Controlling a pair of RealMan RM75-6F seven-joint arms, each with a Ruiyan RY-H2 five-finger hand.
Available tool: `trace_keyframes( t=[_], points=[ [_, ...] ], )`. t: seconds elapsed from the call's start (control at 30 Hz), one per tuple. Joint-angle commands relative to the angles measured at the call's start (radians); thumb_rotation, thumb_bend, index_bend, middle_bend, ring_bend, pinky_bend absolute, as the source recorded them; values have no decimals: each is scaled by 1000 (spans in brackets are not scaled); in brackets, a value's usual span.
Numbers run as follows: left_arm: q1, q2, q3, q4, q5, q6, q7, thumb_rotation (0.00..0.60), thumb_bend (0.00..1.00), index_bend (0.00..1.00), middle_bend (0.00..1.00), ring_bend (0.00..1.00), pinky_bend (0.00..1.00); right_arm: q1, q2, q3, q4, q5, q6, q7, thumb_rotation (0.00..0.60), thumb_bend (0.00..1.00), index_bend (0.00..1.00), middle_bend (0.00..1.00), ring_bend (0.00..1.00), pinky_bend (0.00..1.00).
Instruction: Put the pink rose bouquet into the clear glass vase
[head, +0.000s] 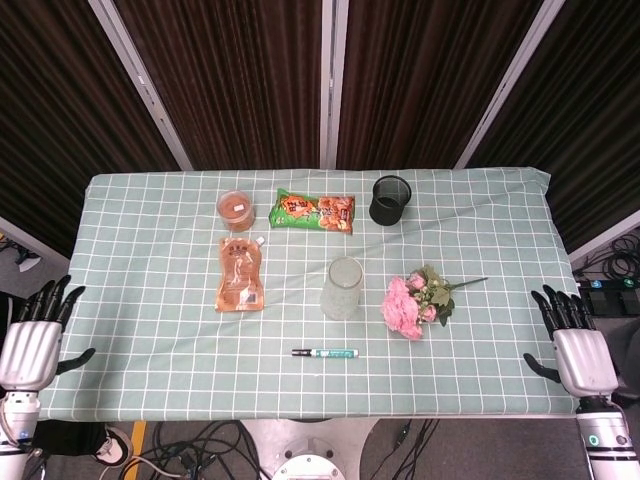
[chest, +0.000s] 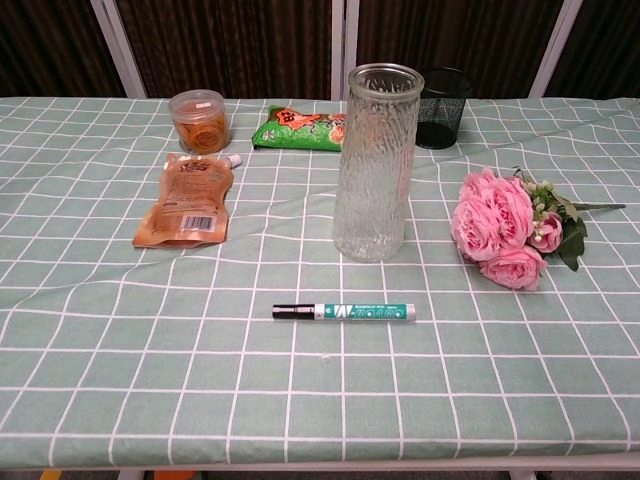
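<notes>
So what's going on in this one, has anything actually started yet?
Nothing is being handled yet. The left hand and right hand hang open off the near corners of the table, touching nothing. The pink rose bouquet lies on its side on the cloth, to the right of the clear glass vase, which stands upright and empty. A green marker lies in front of the vase.

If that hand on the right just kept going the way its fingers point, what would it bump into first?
Probably nothing on the table. The right hand sits off the table's right edge with its fingers pointing toward the far side, so the way looks free; the bouquet lies well to its left.
</notes>
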Motion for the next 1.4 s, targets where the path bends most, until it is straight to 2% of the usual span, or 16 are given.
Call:
trace_keyframes(
  t=[0.03, 0.3, 0.63, 0.97, 1.17, 1.4],
  points=[
    [1, 2, 2, 8, -5, -6, -13, 600, 0, 121, 0, 0, 138, 30, -20, 16, 16, 51, -66, -15, 600, 100, 0, 0, 0, 0],
    [5, -8, 2, 51, -22, -19, -53, 600, 0, 121, 0, 0, 138, 153, -48, 20, 99, 53, -254, -51, 600, 131, 0, 0, 0, 0],
    [18, -5, 6, 70, -29, -11, -63, 600, 0, 121, 0, 0, 136, 324, -143, 74, 148, 128, -454, -165, 600, 131, 0, 0, 0, 0],
    [8, 3, 9, 51, -7, -17, -53, 600, 0, 121, 0, 0, 136, 430, -235, 78, 164, 143, -525, -263, 600, 107, 0, 0, 0, 0],
    [5, 7, 17, 50, 0, -29, -58, 600, 0, 121, 0, 0, 135, 483, -301, 77, 229, 167, -598, -209, 600, 109, 0, 0, 0, 0],
    [14, 24, 26, 52, 3, -28, -101, 600, 0, 121, 0, 0, 136, 518, -355, 74, 289, 159, -614, -155, 600, 117, 0, 0, 0, 0]
  ],
)
